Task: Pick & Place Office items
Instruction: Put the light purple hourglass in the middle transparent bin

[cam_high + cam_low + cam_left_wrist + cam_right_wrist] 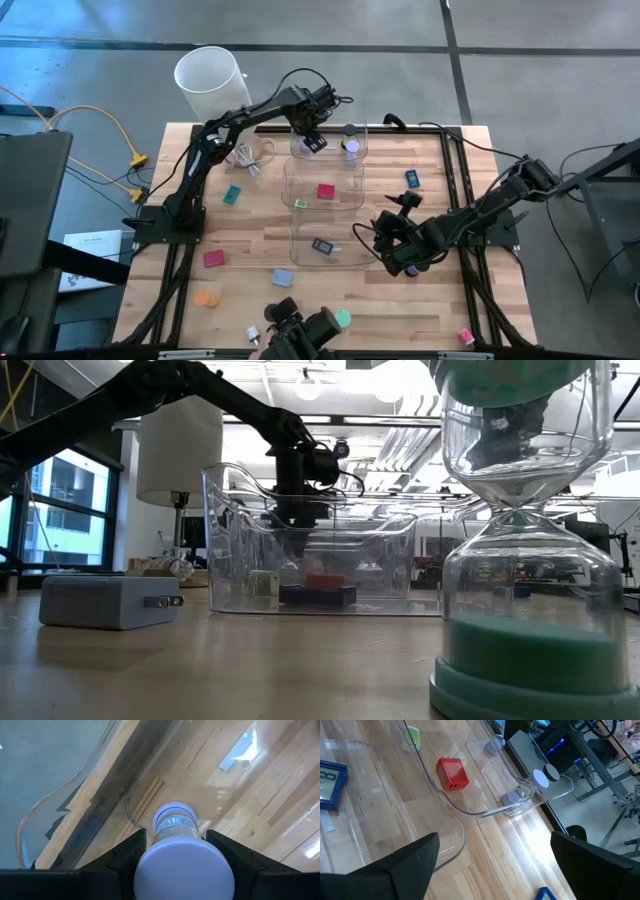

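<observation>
The left gripper (312, 140) is positioned over the far clear bin (300, 150), at its left end. In the left wrist view a lavender hourglass timer (176, 845) is seen clamped between the two dark fingers (127, 852), which are closed against its narrow clear body. The timer is held lengthwise along the gripper axis, so that its far cap points down toward the bin floor; this orientation is judged to suit a straight lowering and release inside the bin wall. A second lavender timer (350, 146) is already standing at the right end of the same bin.

The right gripper (395, 245) is held just beside the right edge of the near bin (345, 258), with its fingers spread wide and nothing between them, as shown in the right wrist view. It is judged to be waiting clear of the left arm's working space.

The middle bin (345, 200) contains a red block (326, 191) and a small green piece (301, 203); the near bin contains a dark blue piece (321, 245). The remaining office items are still scattered on the wooden table (440, 320): a teal block (232, 195), a pink block (213, 258), an orange disc (206, 298), a light blue block (282, 278) and a blue block (412, 179). A tall white cylinder (210, 80) stands off the far left corner.
</observation>
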Controlling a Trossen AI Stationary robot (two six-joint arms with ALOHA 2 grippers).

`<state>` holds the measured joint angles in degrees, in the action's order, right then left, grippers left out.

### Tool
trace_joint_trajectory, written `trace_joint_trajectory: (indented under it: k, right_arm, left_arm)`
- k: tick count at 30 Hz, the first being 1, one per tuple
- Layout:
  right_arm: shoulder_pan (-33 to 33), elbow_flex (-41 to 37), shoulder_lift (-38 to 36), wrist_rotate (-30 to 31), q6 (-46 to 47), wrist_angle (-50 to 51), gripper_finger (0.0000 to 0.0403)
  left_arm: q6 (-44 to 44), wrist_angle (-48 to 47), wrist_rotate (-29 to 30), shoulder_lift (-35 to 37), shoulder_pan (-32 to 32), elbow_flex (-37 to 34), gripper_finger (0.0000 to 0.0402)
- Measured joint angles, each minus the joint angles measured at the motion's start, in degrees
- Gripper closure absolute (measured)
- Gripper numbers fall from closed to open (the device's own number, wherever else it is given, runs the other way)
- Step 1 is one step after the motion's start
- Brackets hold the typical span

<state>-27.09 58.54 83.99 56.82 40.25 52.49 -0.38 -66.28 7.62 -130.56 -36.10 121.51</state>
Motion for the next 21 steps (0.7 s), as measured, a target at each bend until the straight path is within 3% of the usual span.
trace_joint_trajectory:
  k: [6, 16, 21]
  right_arm:
    - [0.0, 0.0, 0.0, 0.0, 0.0, 0.0, 0.0031]
    - [0.0, 0.0, 0.0, 0.0, 0.2, 0.0, 0.0031]
    - [0.0, 0.0, 0.0, 0.0, 0.2, 0.0, 0.0031]
  left_arm:
    - [2.2, 0.5, 0.0, 0.0, 0.0, 0.0, 0.02]
    - [5.0, 0.7, 0.2, 0.0, 1.5, 0.0, 0.0103]
    - [10.5, 0.8, 4.2, 0.2, 2.2, 0.0, 0.0091]
